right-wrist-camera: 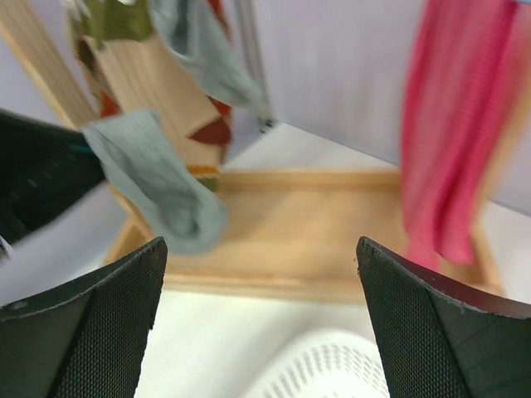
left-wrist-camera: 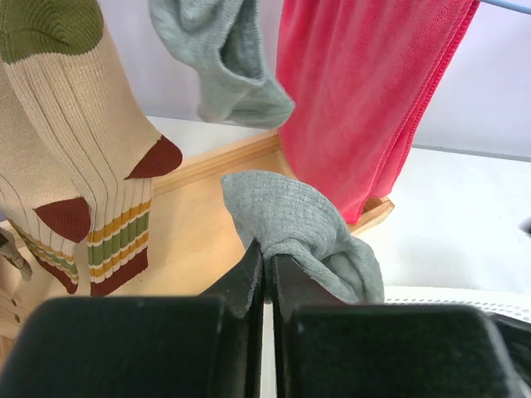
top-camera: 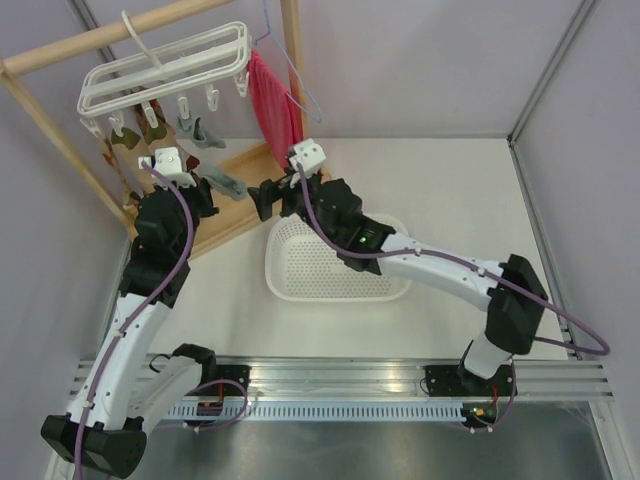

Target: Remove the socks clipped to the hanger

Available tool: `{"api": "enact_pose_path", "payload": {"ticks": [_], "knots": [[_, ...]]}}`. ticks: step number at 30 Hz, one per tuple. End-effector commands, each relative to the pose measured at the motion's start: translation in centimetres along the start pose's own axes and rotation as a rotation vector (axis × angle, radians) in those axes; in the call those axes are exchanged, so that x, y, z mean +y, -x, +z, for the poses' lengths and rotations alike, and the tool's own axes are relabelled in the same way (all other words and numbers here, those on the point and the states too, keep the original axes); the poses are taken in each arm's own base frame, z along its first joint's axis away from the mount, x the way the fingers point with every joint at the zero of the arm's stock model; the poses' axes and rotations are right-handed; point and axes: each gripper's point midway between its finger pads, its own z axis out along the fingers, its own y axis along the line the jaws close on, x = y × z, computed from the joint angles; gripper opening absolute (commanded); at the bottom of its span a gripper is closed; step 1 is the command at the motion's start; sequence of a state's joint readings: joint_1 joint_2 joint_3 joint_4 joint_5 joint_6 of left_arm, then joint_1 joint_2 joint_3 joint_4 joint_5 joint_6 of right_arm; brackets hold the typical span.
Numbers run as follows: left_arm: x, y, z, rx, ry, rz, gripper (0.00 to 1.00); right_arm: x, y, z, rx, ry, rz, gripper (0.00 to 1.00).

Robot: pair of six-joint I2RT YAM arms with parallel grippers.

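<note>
The white hanger (top-camera: 165,65) hangs on the wooden rail at the back left. Patterned socks (top-camera: 120,140) and a grey sock (top-camera: 200,130) dangle from its clips. My left gripper (top-camera: 212,186) is shut on another grey sock (top-camera: 230,184), held free below the hanger. In the left wrist view the gripper (left-wrist-camera: 270,253) pinches this grey sock (left-wrist-camera: 299,220); a tan striped sock (left-wrist-camera: 91,166) and the clipped grey sock (left-wrist-camera: 224,58) hang beyond. My right gripper (top-camera: 262,198) is open and empty just right of the held sock. In the right wrist view the right gripper (right-wrist-camera: 260,242) faces that held sock (right-wrist-camera: 158,182).
A red cloth (top-camera: 272,95) hangs on a thin blue wire hanger (top-camera: 295,60) to the right of the socks. A white mesh basket (top-camera: 300,285) sits on the table under my right arm. The wooden rack's base (right-wrist-camera: 315,224) lies below the socks.
</note>
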State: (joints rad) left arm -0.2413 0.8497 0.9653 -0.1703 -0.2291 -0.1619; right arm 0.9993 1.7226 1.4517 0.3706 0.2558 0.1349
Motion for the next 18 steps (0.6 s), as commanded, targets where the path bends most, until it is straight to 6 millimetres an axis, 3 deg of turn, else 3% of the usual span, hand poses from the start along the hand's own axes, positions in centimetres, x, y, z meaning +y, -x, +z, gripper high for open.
{"api": "enact_pose_path", "payload": {"ticks": [1, 2, 3, 4, 6, 8, 9, 10, 11, 12, 13, 14, 18], "knots": [[-0.3, 0.2, -0.1, -0.006, -0.012, -0.043, 0.02, -4.6, -0.2, -4.5, 0.035, -0.188, -0.060, 0.98], [-0.4, -0.2, 0.2, 0.006, -0.014, -0.040, 0.02, -5.8, 0.2, -6.0, 0.039, -0.237, -0.058, 0.98], [-0.5, -0.3, 0.3, 0.012, -0.020, -0.033, 0.02, -7.3, -2.5, -7.5, 0.125, -0.291, -0.090, 0.98], [-1.0, -0.6, 0.4, 0.026, -0.048, -0.027, 0.02, -8.8, -3.0, -8.7, 0.144, -0.363, -0.090, 0.98], [-2.6, -1.7, 1.0, 0.073, -0.121, -0.001, 0.02, -11.3, -4.7, -11.6, 0.204, -0.435, -0.096, 0.98], [-4.9, -2.1, 0.8, 0.111, -0.190, 0.026, 0.02, -13.6, -4.1, -13.8, 0.188, -0.494, -0.035, 0.98], [-5.8, -3.2, 1.1, 0.149, -0.209, 0.053, 0.02, -14.9, -5.9, -15.3, 0.231, -0.524, -0.037, 0.98], [-6.6, -3.1, 1.0, 0.151, -0.214, 0.066, 0.02, -15.8, -5.9, -16.2, 0.228, -0.549, -0.018, 0.98], [-8.8, -3.9, 0.3, 0.175, -0.273, 0.086, 0.02, -17.5, -4.6, -17.4, 0.188, -0.589, 0.023, 0.98], [-9.9, -4.2, 0.1, 0.185, -0.296, 0.090, 0.02, -18.5, -5.7, -18.6, 0.211, -0.609, 0.028, 0.98], [-11.7, -4.5, -0.7, 0.195, -0.350, 0.087, 0.02, -18.9, -4.6, -19.5, 0.180, -0.607, 0.049, 0.98], [-12.5, -4.8, -1.1, 0.211, -0.372, 0.060, 0.02, -20.5, -4.9, -20.5, 0.182, -0.648, 0.061, 0.98], [-16.7, -6.8, -3.5, 0.291, -0.510, -0.036, 0.02, -23.1, -4.8, -23.2, 0.188, -0.728, 0.074, 0.98]]}}
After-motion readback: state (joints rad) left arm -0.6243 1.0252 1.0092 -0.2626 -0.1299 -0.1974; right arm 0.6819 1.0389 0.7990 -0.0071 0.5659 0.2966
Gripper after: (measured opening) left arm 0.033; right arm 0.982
